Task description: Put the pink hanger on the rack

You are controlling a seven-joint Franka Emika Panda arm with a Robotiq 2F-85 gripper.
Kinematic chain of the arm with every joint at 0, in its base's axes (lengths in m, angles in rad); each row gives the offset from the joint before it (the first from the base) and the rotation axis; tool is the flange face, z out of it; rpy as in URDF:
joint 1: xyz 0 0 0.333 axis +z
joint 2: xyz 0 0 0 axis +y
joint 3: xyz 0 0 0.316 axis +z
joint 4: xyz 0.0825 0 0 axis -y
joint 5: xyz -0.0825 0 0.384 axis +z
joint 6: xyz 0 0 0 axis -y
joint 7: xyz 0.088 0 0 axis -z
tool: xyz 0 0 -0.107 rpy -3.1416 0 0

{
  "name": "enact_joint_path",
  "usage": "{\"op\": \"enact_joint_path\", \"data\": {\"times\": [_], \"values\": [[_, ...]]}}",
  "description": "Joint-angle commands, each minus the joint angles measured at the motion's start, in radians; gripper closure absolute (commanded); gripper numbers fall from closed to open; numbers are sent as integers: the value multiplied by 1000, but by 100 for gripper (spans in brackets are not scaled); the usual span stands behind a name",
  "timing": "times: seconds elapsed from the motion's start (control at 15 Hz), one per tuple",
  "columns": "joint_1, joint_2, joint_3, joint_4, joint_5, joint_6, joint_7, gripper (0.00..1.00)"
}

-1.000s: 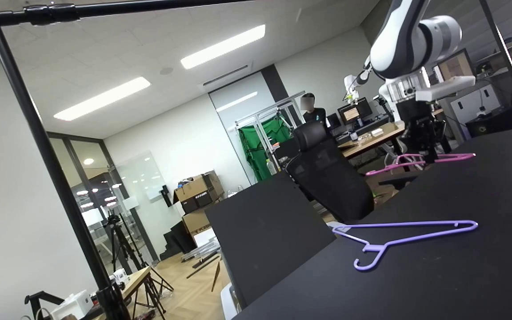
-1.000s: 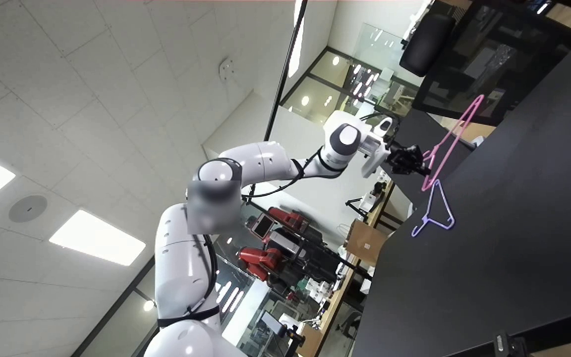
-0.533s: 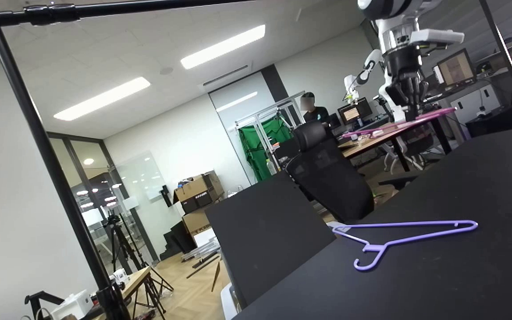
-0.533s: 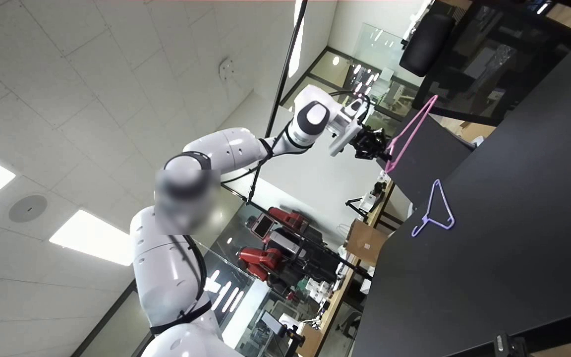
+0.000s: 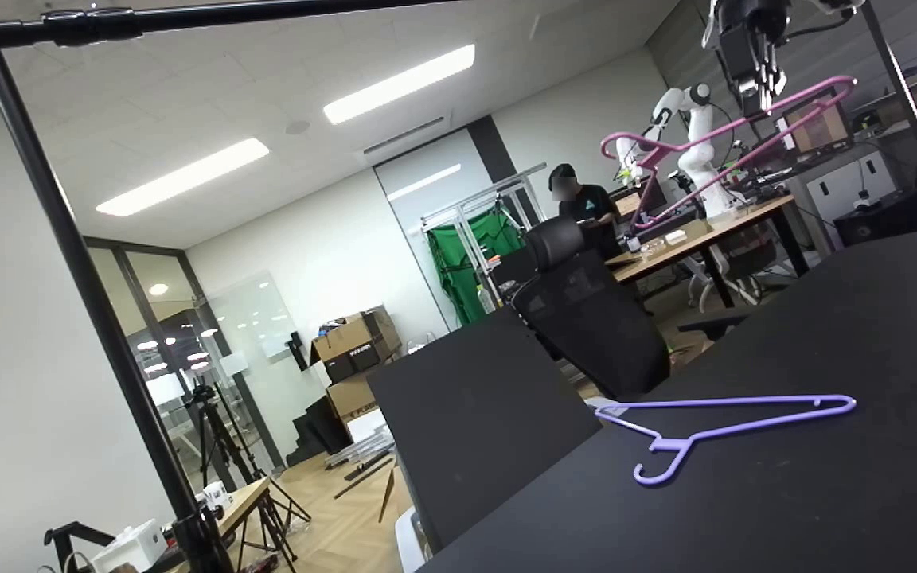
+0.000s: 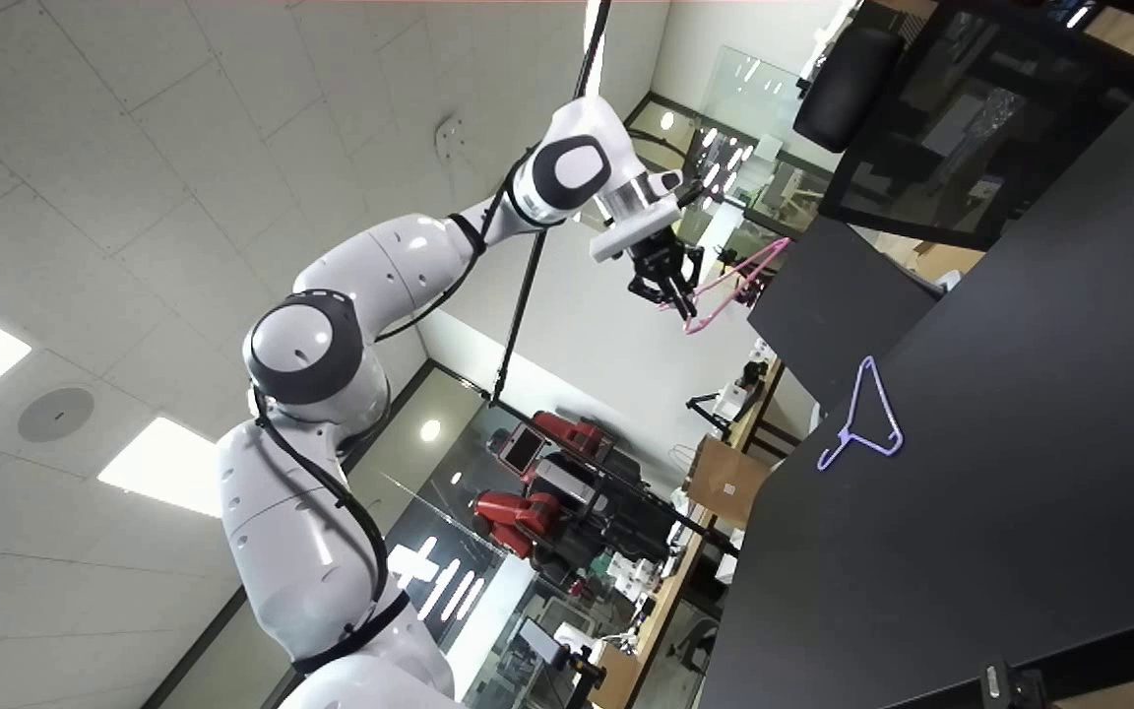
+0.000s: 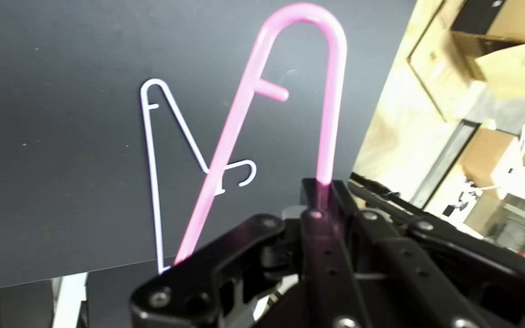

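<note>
Pink hanger (image 5: 713, 135), upper right in an exterior view, is pinched off-centre by the clenched gripper (image 7: 323, 193), presumably so its hook (image 5: 624, 134) can be passed over the rack (image 5: 91, 286) at left.

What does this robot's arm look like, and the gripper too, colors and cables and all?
The arm is glossy white and rounded, with dark grey joint rings, black straps and a black cable along it. Toward its end are a silver section and a white bar. The gripper is black, with shiny bolts and long, narrow fingers.
</note>
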Motion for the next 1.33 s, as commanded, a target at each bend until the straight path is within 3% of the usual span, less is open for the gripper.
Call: {"op": "enact_joint_path", "data": {"times": [0.0,0.27,0.53,0.87,1.27], "values": [[-30,12,-36,80,99,-216,-109,98],[-55,52,-94,177,186,-439,-191,98],[-65,74,-136,232,280,-526,-203,98],[-69,76,-181,230,457,-483,-109,98],[-52,92,-214,237,569,-425,-14,98]]}}
